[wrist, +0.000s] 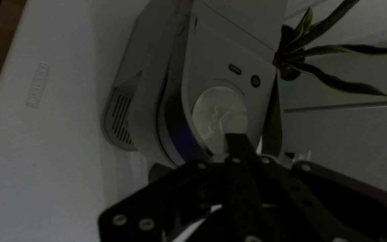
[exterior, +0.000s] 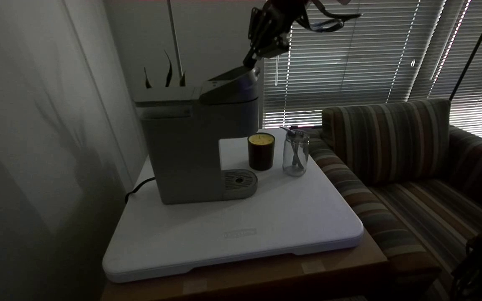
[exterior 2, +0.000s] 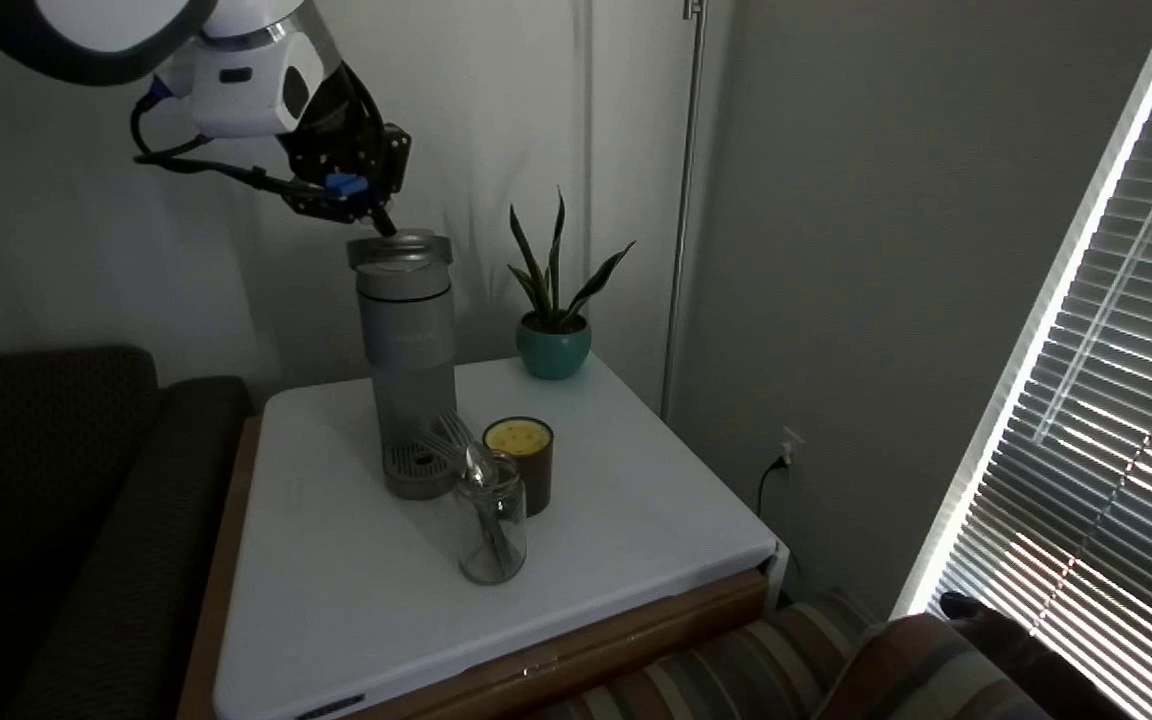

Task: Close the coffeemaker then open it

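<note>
Coffeemaker (exterior: 182, 154): set on the white table (exterior: 174, 242), lid (wrist: 218, 111) down.
Gripper (exterior: 248, 60): fingers held together at the lid's front edge; contact cannot be told.
Dark cup (exterior 2: 536, 475): placed near the drip base (exterior 2: 419, 480), overlapped by a glass jar (exterior 2: 493, 530) in an exterior view.
Plant (exterior: 169, 75): partly hidden by the coffeemaker in an exterior view.

In an exterior view the tool (exterior 2: 385, 225), fingers together, points down at the coffeemaker (exterior 2: 411, 345) by the far edge of the tabletop (exterior 2: 356, 610). A candle (exterior 2: 524, 462) and jar (exterior 2: 492, 548) of cutlery (exterior 2: 479, 467) stand nearer the middle, a potted plant (exterior 2: 554, 348) at the far right corner.
</note>
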